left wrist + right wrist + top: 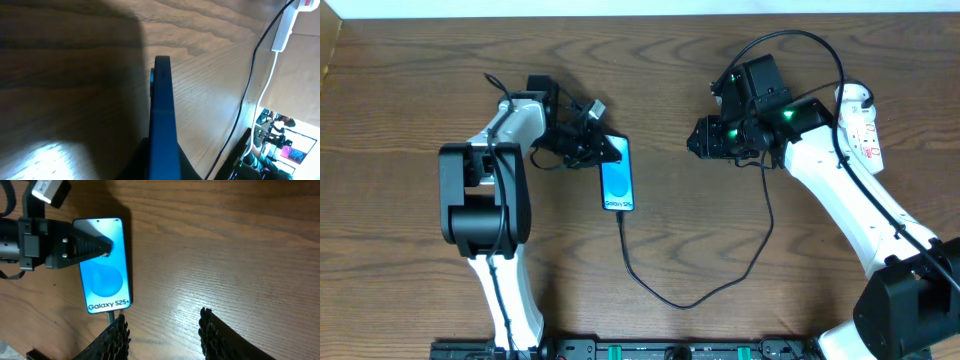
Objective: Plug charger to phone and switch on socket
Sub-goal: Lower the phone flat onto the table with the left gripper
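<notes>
The phone is held tilted off the table with its light-blue screen up; it also shows in the right wrist view. My left gripper is shut on the phone's far end, with one finger over the screen. In the left wrist view the phone is edge-on between the fingers. The charger cable runs from the phone's near edge, loops toward the front and rises behind the right arm. The socket strip lies at the far right. My right gripper is open and empty, right of the phone.
The arm bases stand at the front edge. A black arm cable arcs over the right wrist. The cable loop lies on the table in front of the phone. The socket's white cord runs along the table edge.
</notes>
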`<action>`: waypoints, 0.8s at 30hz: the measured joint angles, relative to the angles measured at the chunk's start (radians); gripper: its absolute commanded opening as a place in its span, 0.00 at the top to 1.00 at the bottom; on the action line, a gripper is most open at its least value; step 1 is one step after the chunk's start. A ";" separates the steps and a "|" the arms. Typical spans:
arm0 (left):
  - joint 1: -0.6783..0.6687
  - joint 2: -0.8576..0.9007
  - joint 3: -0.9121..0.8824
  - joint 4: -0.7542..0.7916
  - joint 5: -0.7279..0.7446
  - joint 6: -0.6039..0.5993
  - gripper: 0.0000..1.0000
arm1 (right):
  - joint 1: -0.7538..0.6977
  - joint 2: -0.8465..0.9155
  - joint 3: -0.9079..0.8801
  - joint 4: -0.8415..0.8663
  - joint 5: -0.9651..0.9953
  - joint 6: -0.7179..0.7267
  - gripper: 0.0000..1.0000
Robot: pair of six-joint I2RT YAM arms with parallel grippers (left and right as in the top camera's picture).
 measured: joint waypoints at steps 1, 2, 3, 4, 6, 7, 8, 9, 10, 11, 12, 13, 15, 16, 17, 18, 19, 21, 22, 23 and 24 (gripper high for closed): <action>-0.002 0.000 0.000 0.003 0.000 -0.004 0.93 | 0.000 0.000 0.000 0.000 0.001 0.000 0.55; -0.003 0.000 0.000 0.005 0.000 -0.008 0.92 | 0.000 0.000 0.000 0.000 0.002 0.000 0.55; -0.004 0.000 0.000 0.008 -0.002 -0.015 0.92 | 0.000 0.000 0.000 0.000 0.002 0.000 0.55; -0.004 0.000 0.000 0.008 -0.002 -0.018 0.92 | 0.000 0.000 0.000 0.000 0.002 0.000 0.55; -0.004 0.000 0.000 0.007 -0.016 -0.031 0.92 | 0.000 0.000 0.000 0.000 0.002 0.000 0.55; -0.004 0.000 0.000 0.008 -0.026 -0.042 0.92 | 0.000 0.000 0.000 0.000 0.002 0.000 0.55; -0.004 0.000 0.000 0.007 -0.034 -0.049 0.92 | 0.000 0.000 0.000 0.000 0.003 0.000 0.55; -0.004 0.000 0.000 0.007 -0.042 -0.057 0.92 | 0.000 0.000 0.000 0.000 0.003 0.000 0.54; -0.004 0.000 0.000 0.007 -0.049 -0.064 0.92 | 0.000 0.000 0.000 0.000 0.003 0.000 0.54; -0.004 0.000 0.000 0.007 -0.057 -0.071 0.91 | 0.000 0.000 0.000 0.000 0.005 0.000 0.55; -0.004 0.000 0.000 0.007 -0.064 -0.075 0.86 | 0.000 0.000 0.000 0.000 0.005 0.000 0.55; -0.004 0.000 0.000 0.007 -0.071 -0.077 0.84 | 0.000 0.000 0.000 0.000 0.005 0.000 0.55; -0.004 0.000 0.000 0.007 -0.089 -0.089 0.77 | 0.000 0.000 0.000 -0.001 0.006 0.000 0.54; -0.004 0.000 0.000 0.007 -0.092 -0.093 0.74 | 0.000 0.000 0.000 0.000 0.006 0.000 0.54; -0.004 0.000 0.000 0.007 -0.098 -0.096 0.72 | 0.000 0.000 0.000 -0.001 0.006 0.000 0.54; -0.005 0.000 0.000 0.007 -0.106 -0.099 0.71 | 0.000 0.000 0.000 -0.003 0.006 0.000 0.54; -0.005 0.000 0.000 0.007 -0.116 -0.100 0.70 | 0.000 0.000 0.000 -0.005 0.006 0.000 0.54; -0.004 0.001 0.000 0.007 -0.127 -0.101 0.67 | 0.000 0.000 0.000 -0.008 0.006 0.000 0.54; -0.004 0.001 0.000 0.007 -0.132 -0.101 0.67 | 0.000 0.000 0.000 -0.009 0.006 0.000 0.54; -0.004 0.001 0.000 0.007 -0.135 -0.101 0.66 | 0.000 0.000 0.000 -0.009 0.006 0.000 0.54; -0.004 0.001 0.000 0.007 -0.136 -0.101 0.66 | 0.000 0.000 0.000 -0.010 0.007 0.000 0.54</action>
